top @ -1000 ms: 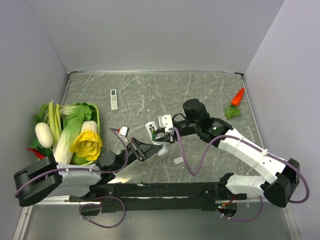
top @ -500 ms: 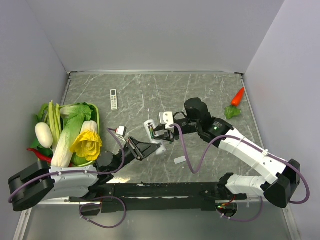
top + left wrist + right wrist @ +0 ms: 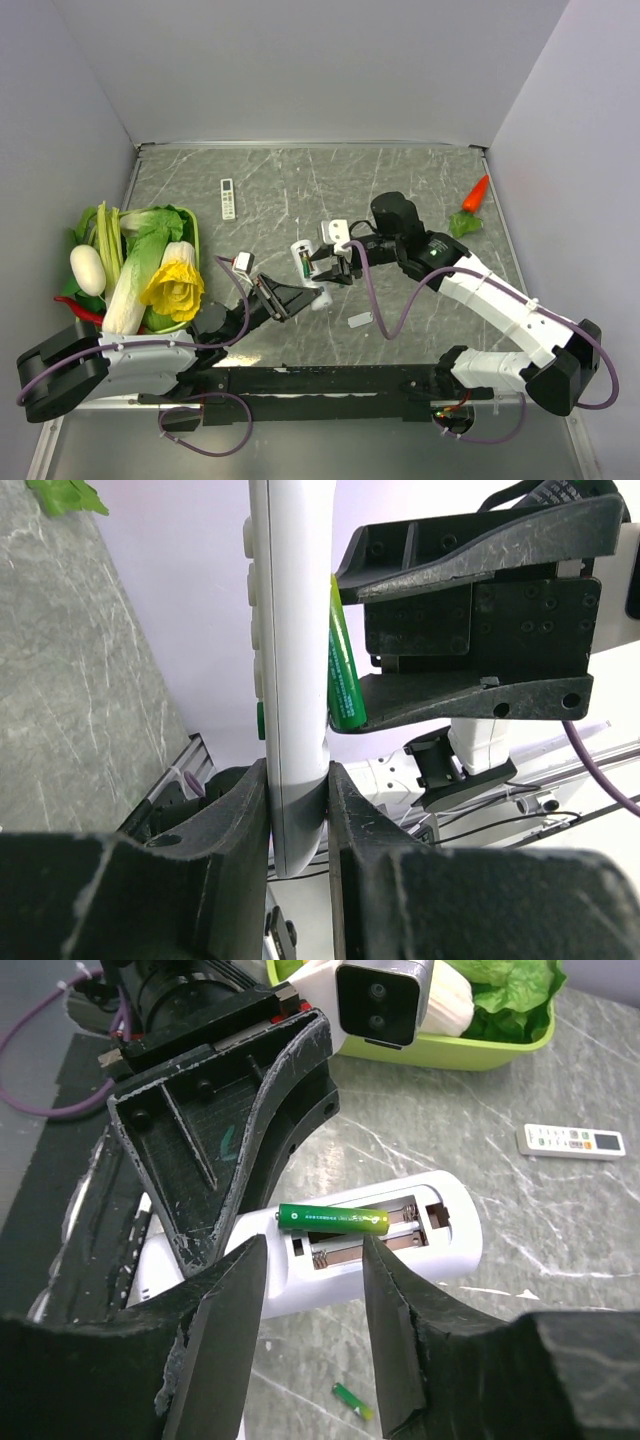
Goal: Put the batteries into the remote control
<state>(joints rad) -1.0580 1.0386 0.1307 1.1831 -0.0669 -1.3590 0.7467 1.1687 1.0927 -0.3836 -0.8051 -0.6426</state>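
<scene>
My left gripper [image 3: 298, 790] is shut on the lower end of the white remote control [image 3: 288, 660] and holds it above the table; it shows in the top view too [image 3: 299, 250]. In the right wrist view the remote [image 3: 440, 1240] has its back open. One green battery [image 3: 333, 1218] lies across the near edge of the compartment, not down in its slot. My right gripper [image 3: 315, 1260] is open just short of that battery, one finger on each side. The second battery [image 3: 353, 1401] lies on the table under the remote.
A small white cover piece [image 3: 360, 320] lies on the table near the arms. A slim white remote with buttons [image 3: 228, 198] lies at the back left. A green basket of vegetables [image 3: 192, 228] stands on the left. A toy carrot [image 3: 476, 193] lies at the back right.
My right gripper has opened wider at the remote, leaving the green battery on it. My left arm shifted slightly and still holds the remote.
</scene>
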